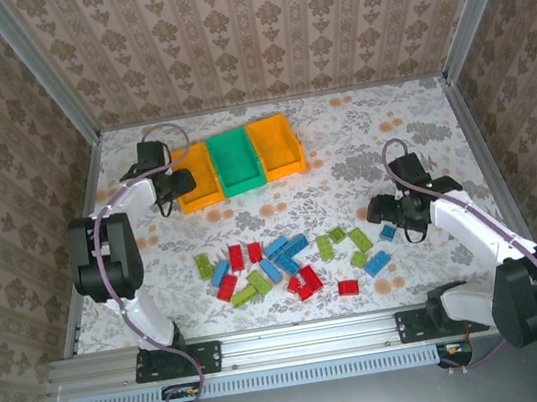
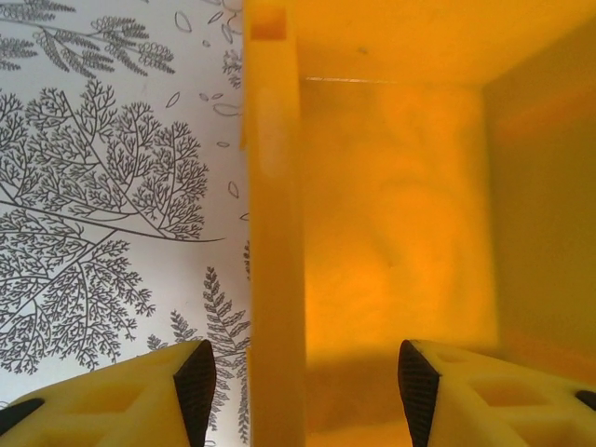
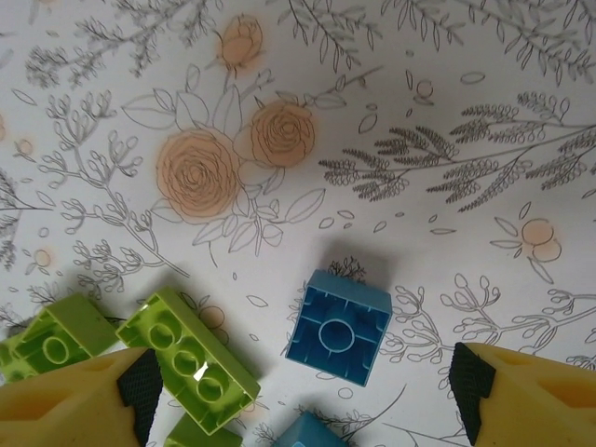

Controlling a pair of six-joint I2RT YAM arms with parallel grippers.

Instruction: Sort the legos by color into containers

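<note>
Since the right arm is the nearer one to the right end of the scatter, the next pick looks like its job. The right gripper [image 3: 298, 396] hangs open over the floral-print worktop [image 3: 391, 112]. A small square blue plastic brick [image 3: 338, 326] lies between its yellow fingers [image 3: 531, 391], just ahead of the tips and closer to the finger on the view's right. The brick is square, so there is no long axis to match, but its sides sit slightly turned against the finger line. A long lime green studded brick [image 3: 200, 358] lies diagonally just beside the other finger and could get caught on closing. The left gripper [image 2: 298, 382] is open and holds nothing. It straddles the outer wall of the left orange plastic bin [image 2: 275, 233], one finger inside, one over the worktop, neither touching. The green bin [image 1: 235, 160] and second orange bin [image 1: 276, 146] stand in a row beside it. The red, blue and lime bricks [image 1: 277, 260] lie scattered on the worktop, well apart from the bins.
</note>
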